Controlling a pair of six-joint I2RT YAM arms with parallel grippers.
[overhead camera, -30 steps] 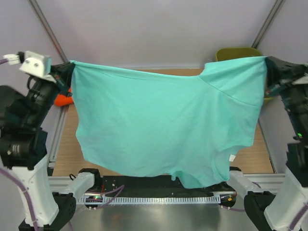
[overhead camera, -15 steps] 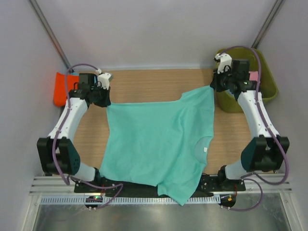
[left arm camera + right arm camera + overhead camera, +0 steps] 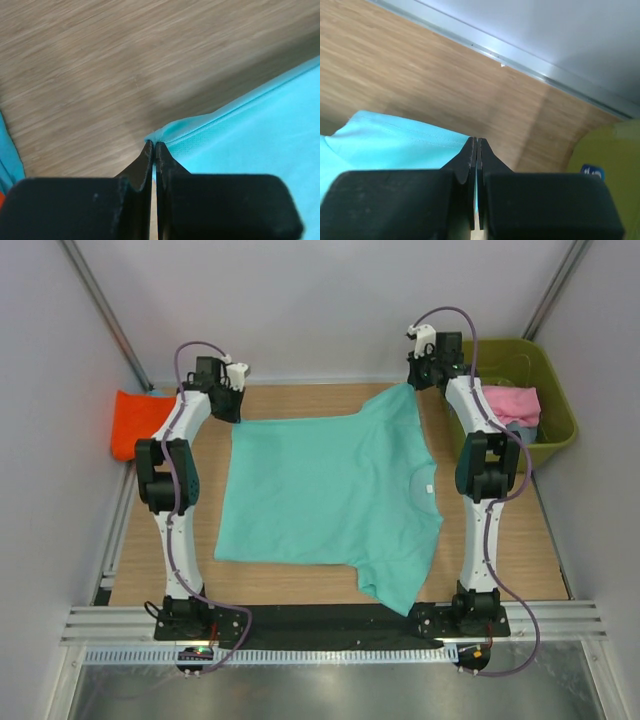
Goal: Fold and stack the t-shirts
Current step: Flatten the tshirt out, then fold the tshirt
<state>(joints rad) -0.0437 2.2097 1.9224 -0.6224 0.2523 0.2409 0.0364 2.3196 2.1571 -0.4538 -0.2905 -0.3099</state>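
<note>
Seen from above, a teal t-shirt lies spread nearly flat in the middle of a wooden counter. Its neck opening, with a small white label, faces 3 o'clock and its bottom hem faces 9 o'clock. One short sleeve points to about 1 o'clock. The other points to 5 o'clock and reaches over the dark strip at the counter's near edge.

Both arms stretch away from their bases toward the far side of the counter. The left fingers sit at the shirt's 11 o'clock corner. In the left wrist view the left fingers are pressed together, with the stitched hem corner of the teal t-shirt pinched between their tips just above the wood. The right fingers sit at the tip of the 1 o'clock sleeve. In the right wrist view the right fingers are likewise closed, clamping the edge of the teal t-shirt. The metal rail at the counter's far edge and the green wall of a bin show beyond them.

An orange t-shirt lies folded at the counter's 10 o'clock edge, just beyond the left arm and apart from the teal one. At 2 o'clock, on the far right corner of the counter, stands an olive-green bin, with a pink t-shirt heaped inside against its near-left wall.
</note>
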